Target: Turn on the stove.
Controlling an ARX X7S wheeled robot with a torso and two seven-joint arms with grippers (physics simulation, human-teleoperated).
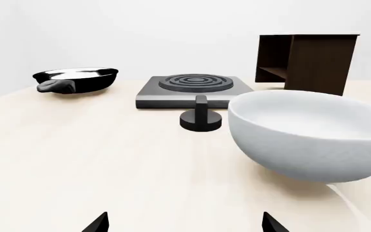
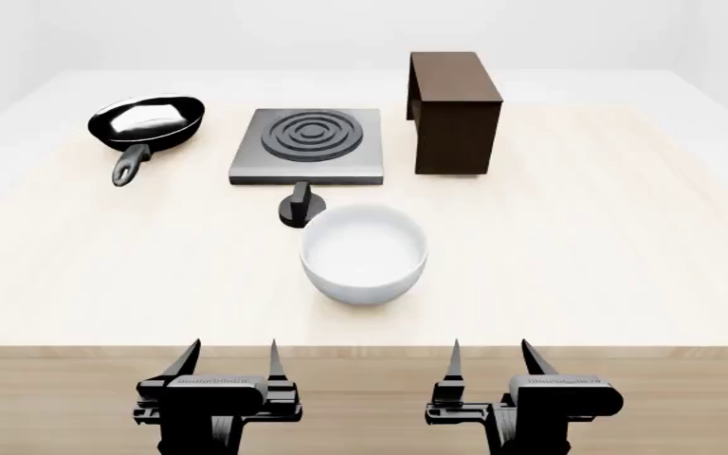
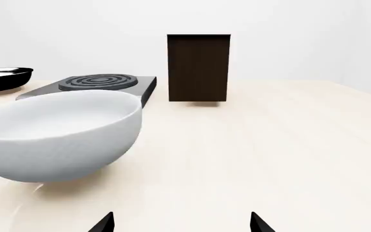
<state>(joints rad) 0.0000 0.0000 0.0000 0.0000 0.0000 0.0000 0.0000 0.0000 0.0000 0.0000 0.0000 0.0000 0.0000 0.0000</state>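
Stove sits toward the far side of the pale wooden desk, a flat grey square slab with a concentric ring burner on top. Its small black knob stands just in front of the slab's near edge, the raised bar on it pointing roughly away from the robot. Right in front of the knob, nearly touching it from this angle, a white bowl rests upright on the desk. Off to the left of the stove lies a black frying pan, its handle angled toward the near side. To the right of the stove stands a dark brown wooden box, and the left wrist view shows it open on one side.

Both arms hang low at the near edge of the desk, well apart from everything on it. The left gripper has its jaws spread, two dark fingers pointing forward with nothing between them. The right gripper matches it, jaws parted and holding nothing. In the left wrist view the knob shows between stove and bowl; in the right wrist view the bowl hides it.
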